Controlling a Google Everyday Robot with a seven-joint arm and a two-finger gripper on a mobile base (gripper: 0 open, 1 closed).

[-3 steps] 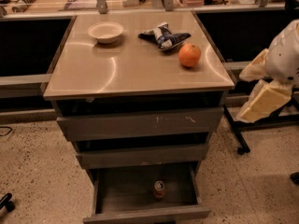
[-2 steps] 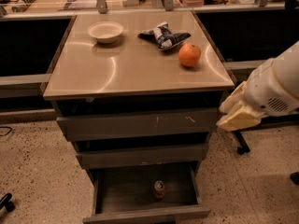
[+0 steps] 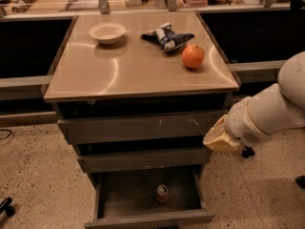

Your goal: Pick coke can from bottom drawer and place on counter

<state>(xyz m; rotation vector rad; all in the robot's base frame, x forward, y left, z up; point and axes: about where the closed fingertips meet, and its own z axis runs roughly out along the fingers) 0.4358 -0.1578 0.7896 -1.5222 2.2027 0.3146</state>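
Note:
The coke can (image 3: 162, 193), small and red with a silver top, stands upright inside the open bottom drawer (image 3: 112, 202), right of its middle. The tan counter (image 3: 133, 70) tops the grey cabinet. My arm comes in from the right; its cream-coloured gripper (image 3: 218, 138) hangs beside the cabinet's right edge, level with the two upper drawers, above and to the right of the can and apart from it. It holds nothing that I can see.
On the counter sit a white bowl (image 3: 107, 32), a crumpled dark snack bag (image 3: 166, 36) and an orange fruit (image 3: 193, 56). Two shut scuffed drawers (image 3: 138, 127) are above the open one. A cluttered desk runs behind. Speckled floor surrounds the cabinet.
My arm has swung in from the right and lowered, bringing the gripper from beside the counter's edge down toward the cabinet's right side. The can and counter objects have not moved.

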